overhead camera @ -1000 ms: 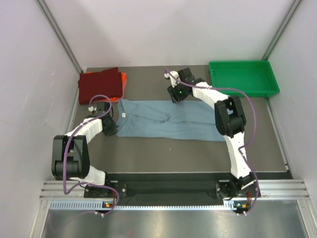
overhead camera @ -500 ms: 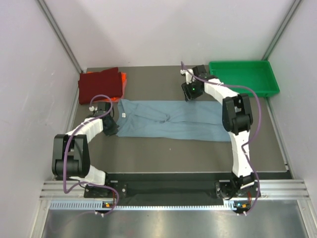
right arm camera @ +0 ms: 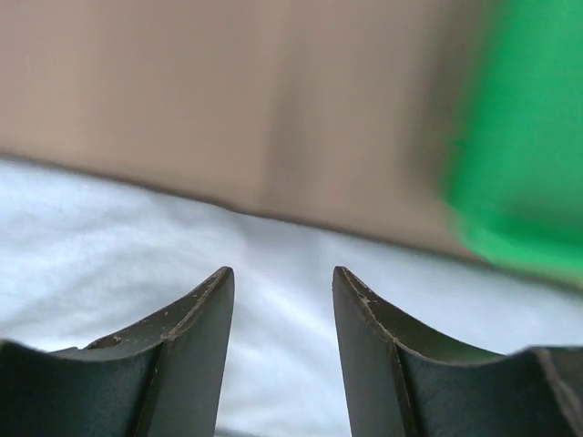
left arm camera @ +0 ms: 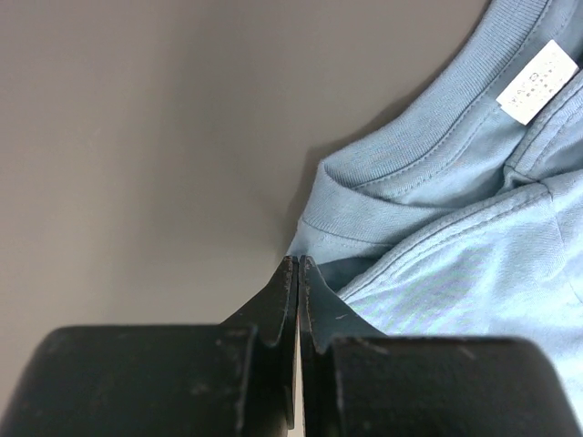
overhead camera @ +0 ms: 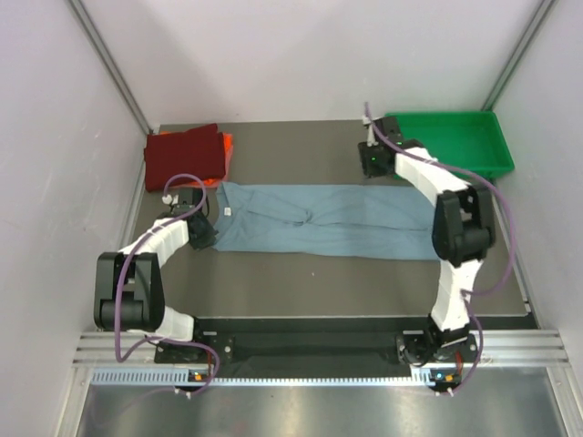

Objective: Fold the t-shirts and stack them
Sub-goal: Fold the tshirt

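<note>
The blue shirt [overhead camera: 310,218] lies across the middle of the table [overhead camera: 301,273], flattened into a long band with its collar [left arm camera: 410,155] to the left. We judge it part-folded: it is narrowed, but not yet brought down to a rectangle and not yet on the pile. In the far left corner the red shirt [overhead camera: 182,157] sits folded on the orange shirt [overhead camera: 227,144], of which only an edge shows, so two of the three look done.

The left gripper [overhead camera: 202,233] rests at the collar end with its jaws pressed together. We cannot tell whether they nip any cloth, since the tips meet right at the shirt's edge. The right gripper [overhead camera: 373,164] hangs over the shirt's far edge beside the tray [overhead camera: 446,137], fingers apart and holding nothing. Its wrist view is blurred, and from above that arm covers the shirt's right end.
</note>
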Controlling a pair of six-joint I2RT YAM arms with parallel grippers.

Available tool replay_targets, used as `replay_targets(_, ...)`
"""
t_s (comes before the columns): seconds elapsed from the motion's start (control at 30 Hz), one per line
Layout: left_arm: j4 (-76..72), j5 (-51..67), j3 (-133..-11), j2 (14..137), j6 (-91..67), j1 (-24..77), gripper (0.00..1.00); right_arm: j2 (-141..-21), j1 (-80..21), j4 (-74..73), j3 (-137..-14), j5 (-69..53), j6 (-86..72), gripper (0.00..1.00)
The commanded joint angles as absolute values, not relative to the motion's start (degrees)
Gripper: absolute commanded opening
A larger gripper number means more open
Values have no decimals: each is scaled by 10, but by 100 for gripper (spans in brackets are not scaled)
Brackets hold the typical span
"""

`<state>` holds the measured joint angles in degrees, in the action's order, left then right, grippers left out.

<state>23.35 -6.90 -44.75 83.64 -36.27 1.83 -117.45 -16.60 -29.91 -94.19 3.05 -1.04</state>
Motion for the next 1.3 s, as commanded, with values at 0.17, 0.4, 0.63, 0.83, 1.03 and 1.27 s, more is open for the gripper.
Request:
replay_targets(0.17,214,-49,-434,800,-367,20,0,-1010,-51,-298,-844,82,-106,53)
replay_targets(0.4,176,-10,-388,749,-378,21,0,-1008,77,-277,-786,-20,-86,57)
replay_targets(0.63,158,25,-364,742,-378,21,0,-1042,134,-227,-748,-97,-73,54)
replay_targets(0.83,143,44,-352,742,-382,21,0,-1092,136,-199,-744,-131,-47,51)
replay_targets(1.03,145,39,-352,729,-380,21,0,-1128,135,-191,-739,-117,-43,49)
replay_targets(1.27,149,28,-356,742,-380,22,0,-1124,134,-158,-725,-125,-47,27)
